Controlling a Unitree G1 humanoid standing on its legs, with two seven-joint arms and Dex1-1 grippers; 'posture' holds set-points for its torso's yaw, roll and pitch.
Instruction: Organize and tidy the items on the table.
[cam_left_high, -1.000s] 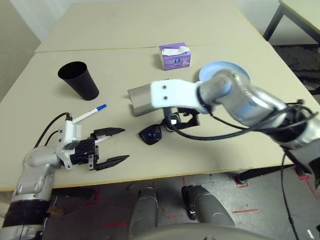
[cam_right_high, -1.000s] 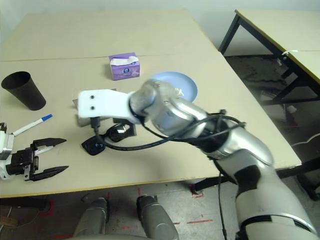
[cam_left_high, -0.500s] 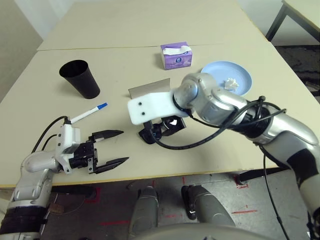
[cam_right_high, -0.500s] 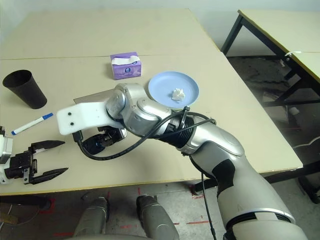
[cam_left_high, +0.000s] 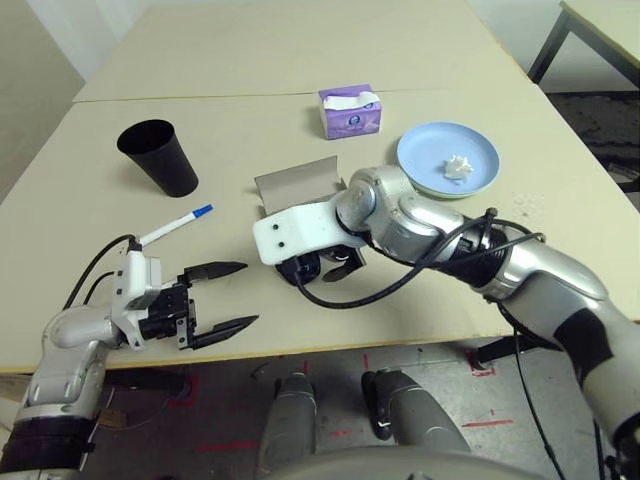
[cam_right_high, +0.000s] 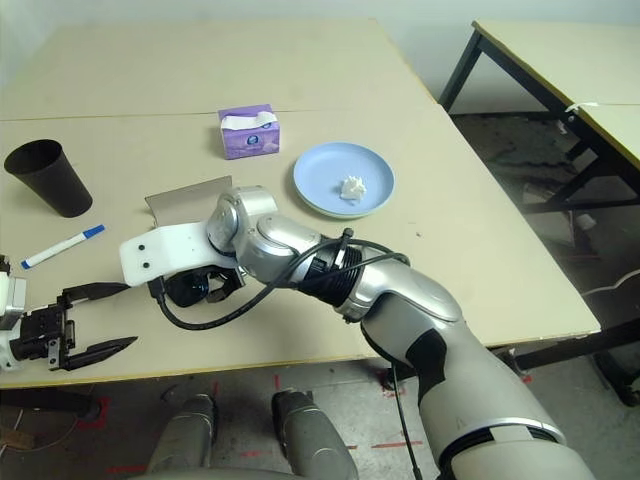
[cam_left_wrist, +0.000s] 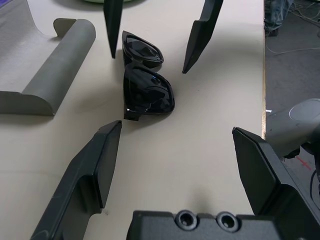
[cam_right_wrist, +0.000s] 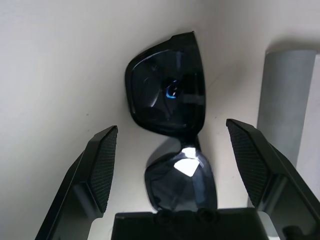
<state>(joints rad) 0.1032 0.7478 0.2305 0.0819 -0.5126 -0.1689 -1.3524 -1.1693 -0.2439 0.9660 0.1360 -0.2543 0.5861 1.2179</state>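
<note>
Black sunglasses (cam_right_wrist: 172, 125) between spread right gripper (cam_right_wrist: 180, 165) fingers, near table (cam_left_high: 420, 300) front edge

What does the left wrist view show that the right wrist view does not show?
Left wrist view alone: both end effectors, the open left end effector near the camera and the open right end effector beyond it, astride the sunglasses, plus the table edge with floor past it. Right wrist view alone: the lenses seen from directly above, between that arm's own fingers. Both share the black sunglasses lying on the table and the grey glasses case beside them.
</note>
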